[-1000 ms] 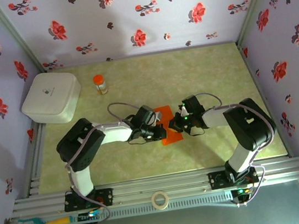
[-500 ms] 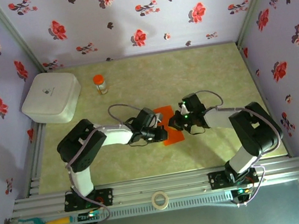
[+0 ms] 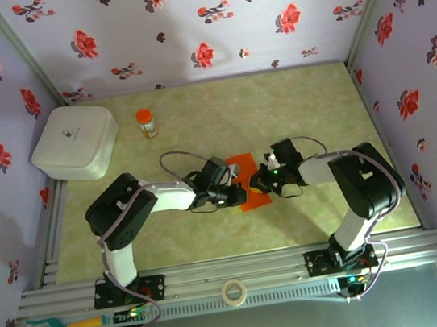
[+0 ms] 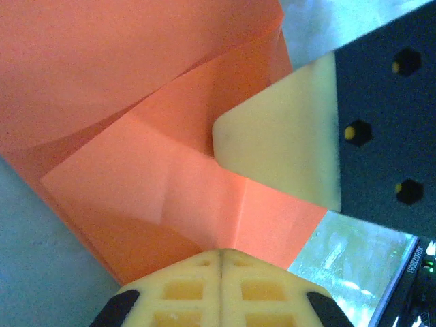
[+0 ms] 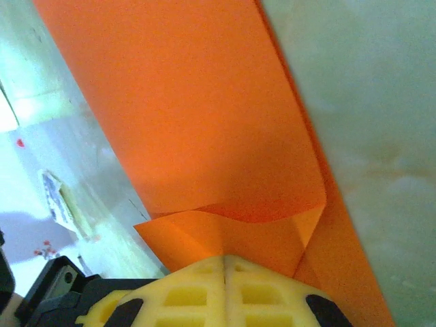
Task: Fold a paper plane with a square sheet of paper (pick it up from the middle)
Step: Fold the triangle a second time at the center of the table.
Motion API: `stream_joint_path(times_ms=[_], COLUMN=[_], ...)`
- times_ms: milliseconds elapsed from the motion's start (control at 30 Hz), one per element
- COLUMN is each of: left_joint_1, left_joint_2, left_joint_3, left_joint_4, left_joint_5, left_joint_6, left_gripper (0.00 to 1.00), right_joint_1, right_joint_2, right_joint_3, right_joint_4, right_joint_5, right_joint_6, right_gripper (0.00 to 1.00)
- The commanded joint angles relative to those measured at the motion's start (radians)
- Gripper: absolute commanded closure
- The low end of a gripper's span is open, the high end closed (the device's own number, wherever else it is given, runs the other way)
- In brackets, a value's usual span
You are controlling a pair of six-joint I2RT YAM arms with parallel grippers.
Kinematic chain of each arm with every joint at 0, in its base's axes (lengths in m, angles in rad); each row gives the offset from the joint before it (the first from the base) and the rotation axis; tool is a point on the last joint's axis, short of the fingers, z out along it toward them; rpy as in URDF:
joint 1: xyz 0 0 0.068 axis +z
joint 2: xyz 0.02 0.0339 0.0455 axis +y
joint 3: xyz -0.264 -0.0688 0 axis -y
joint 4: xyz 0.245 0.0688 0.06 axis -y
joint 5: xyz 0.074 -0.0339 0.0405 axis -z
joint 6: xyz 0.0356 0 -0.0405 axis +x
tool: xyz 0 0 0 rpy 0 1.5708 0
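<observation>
Left wrist view: left pincer clenched, tips on the partly folded square sheet of paper; right pincer clenched at its opposite side (nipped or merely pressed, undetermined). Sheet lies mid-way across the surface. Advise steady downward pressure along the crease, edges aligned.

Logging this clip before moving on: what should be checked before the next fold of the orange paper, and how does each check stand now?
1. Left tool shut: ok.
2. Right tool shut: ok.
3. Both tool tips at the paper: ok.
4. Paper pinched rather than just pressed down: cannot tell.
5. Folded flap lying flat: not ok, it arches up by the right tool.
6. Bottle and white box well apart from the paper: ok.
</observation>
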Motion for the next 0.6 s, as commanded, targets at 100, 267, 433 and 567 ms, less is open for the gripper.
stream_joint_path(times_ms=[100,267,433,567], left_joint_1=[-0.024,-0.026,-0.026,-0.025], left_joint_2=[0.089,0.09,0.092,0.091], left_joint_3=[-0.037,-0.036,-0.036,-0.036], left_joint_4=[-0.157,-0.16,-0.162,-0.163], left_joint_5=[-0.02,-0.02,-0.019,-0.02], left_joint_6=[0.017,0.02,0.022,0.023], left_gripper=[1.0,1.0,1.0,1.0], right_joint_1=[-0.07,-0.099,-0.118,-0.134], right_joint_2=[0.042,0.051,0.051,0.054], right_joint_3=[0.014,0.029,0.045,0.064], right_joint_4=[0.0,-0.014,-0.061,-0.093], right_joint_5=[0.079,0.073,0.11,0.141], right_joint_6=[-0.037,-0.052,-0.091,-0.116], right_gripper=[0.97,0.96,0.96,0.97])
